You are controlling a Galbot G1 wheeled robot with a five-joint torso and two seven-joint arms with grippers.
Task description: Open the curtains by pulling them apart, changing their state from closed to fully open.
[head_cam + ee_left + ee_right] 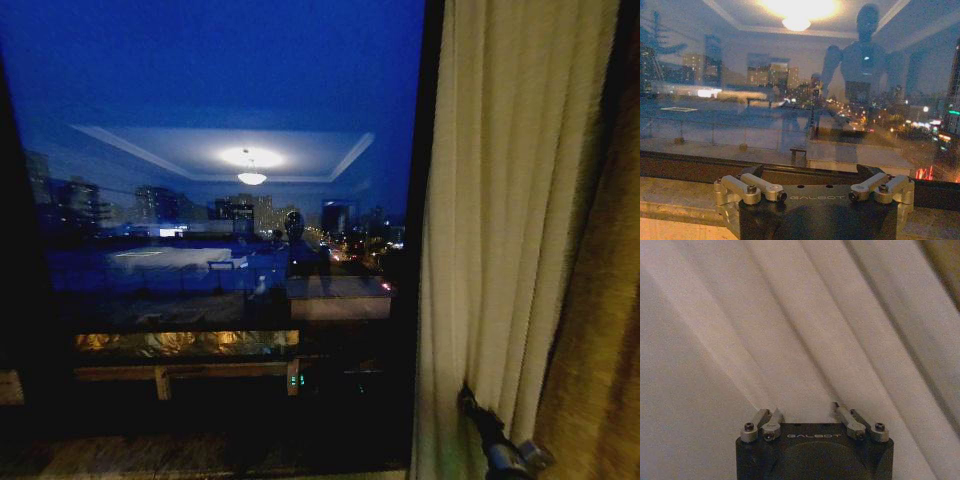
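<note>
1. Nearest your head camera, at about five o'clock, the right claw (468,398) reaches up on its dark arm into the pale curtain (500,220).
2. Look at the right wrist view: the right claw (805,412) is pressed against the cream pleats, and the cloth seems gathered between its two linkages. You cannot tell from here whether the fingers are truly clamped on the fabric or merely resting in a fold.
3. That sheer curtain (790,330) hangs at your three o'clock in the head view, bunched into vertical pleats beside the window's dark frame.
4. Just beyond it, at the far right edge, you see the thick golden-brown drape (600,330), touching the sheer panel.
5. From nine to two o'clock the window glass (220,200) stands uncovered, showing a night city and the reflection of a ceiling lamp (251,165).
6. Your left wrist view has the left claw (815,192) near the stone windowsill (675,197), pointed at the glass. Its fingers are spread wide apart and hold nothing.
7. A dim reflection of the robot (862,55) shows in the pane above that claw.
</note>
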